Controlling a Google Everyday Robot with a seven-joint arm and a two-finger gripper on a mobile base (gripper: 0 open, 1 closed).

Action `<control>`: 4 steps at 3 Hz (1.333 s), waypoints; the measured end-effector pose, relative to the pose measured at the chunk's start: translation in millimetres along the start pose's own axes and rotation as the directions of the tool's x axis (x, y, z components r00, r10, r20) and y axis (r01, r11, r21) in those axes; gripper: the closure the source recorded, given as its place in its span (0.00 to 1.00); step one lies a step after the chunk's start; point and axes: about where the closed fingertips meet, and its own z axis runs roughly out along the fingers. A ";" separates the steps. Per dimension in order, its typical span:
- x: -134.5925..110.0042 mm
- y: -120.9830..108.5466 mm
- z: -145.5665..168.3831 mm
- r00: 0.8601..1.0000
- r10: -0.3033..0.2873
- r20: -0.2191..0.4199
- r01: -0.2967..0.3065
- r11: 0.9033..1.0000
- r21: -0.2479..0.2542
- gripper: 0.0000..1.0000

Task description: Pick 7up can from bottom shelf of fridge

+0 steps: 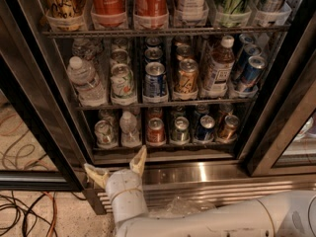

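Note:
The fridge (207,174) stands open in front of me, with a shiny steel base. On its bottom shelf (163,146) stands one row of short cans. The 7up can (104,133), pale green and white with a silver lid, is the leftmost one, next to a small clear bottle (129,130). My gripper (117,168) is open, with pale fingers spread. It sits low in front of the steel base, just below and slightly right of the 7up can, and touches nothing.
Right of the bottle stand a red can (156,131), a silver can (180,130), a blue can (205,128) and a brown can (228,127). Black door frames (279,127) flank the opening. Cables (22,216) lie on the floor at left. My white arm (232,221) fills the bottom edge.

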 end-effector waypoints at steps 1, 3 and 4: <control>5.4 -5.9 29.0 1.000 0.028 0.014 -0.029 0.997 0.074 0.00; 8.9 -3.9 47.8 0.998 0.042 0.050 -0.051 0.981 0.187 0.00; 16.0 6.8 46.8 0.997 0.062 0.040 -0.068 0.984 0.165 0.00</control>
